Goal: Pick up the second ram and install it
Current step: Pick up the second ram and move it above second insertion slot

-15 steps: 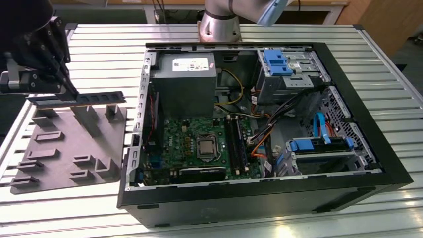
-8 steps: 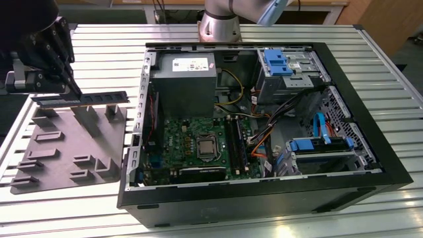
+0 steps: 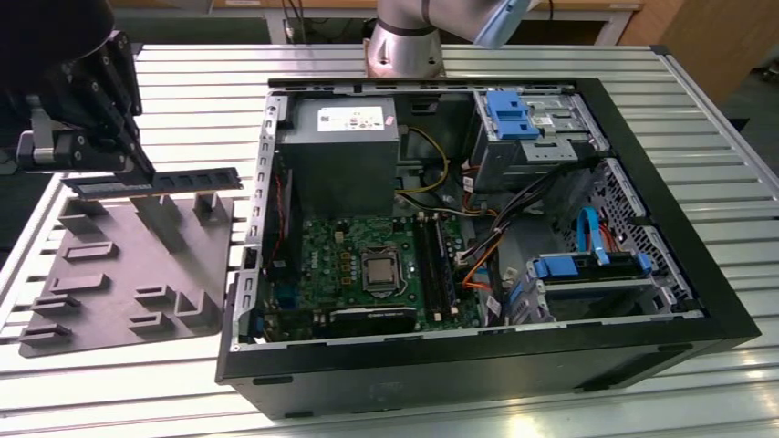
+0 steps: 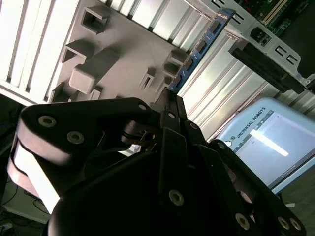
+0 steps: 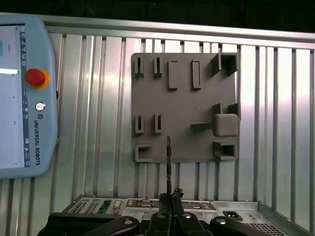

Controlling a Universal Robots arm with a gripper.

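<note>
The second ram (image 3: 159, 182) is a long dark stick with a row of chips, held level above the grey moulded tray (image 3: 122, 283) at the exterior view's left. My gripper (image 3: 126, 170) is shut on the stick near its middle. In the second wrist view the second ram (image 4: 202, 46) juts out from between my gripper's (image 4: 170, 98) fingers over the tray (image 4: 123, 54). In the first wrist view the second ram (image 5: 168, 157) appears edge-on beyond my gripper (image 5: 170, 196), over the tray's (image 5: 187, 98) edge.
An open computer case (image 3: 681, 338) lies flat to the exterior view's right of the tray, with the motherboard (image 3: 353, 246), black memory sockets (image 3: 433, 265), power supply (image 3: 341, 137) and cables inside. A teach pendant (image 5: 24, 98) rests on the slatted aluminium table (image 3: 195, 82).
</note>
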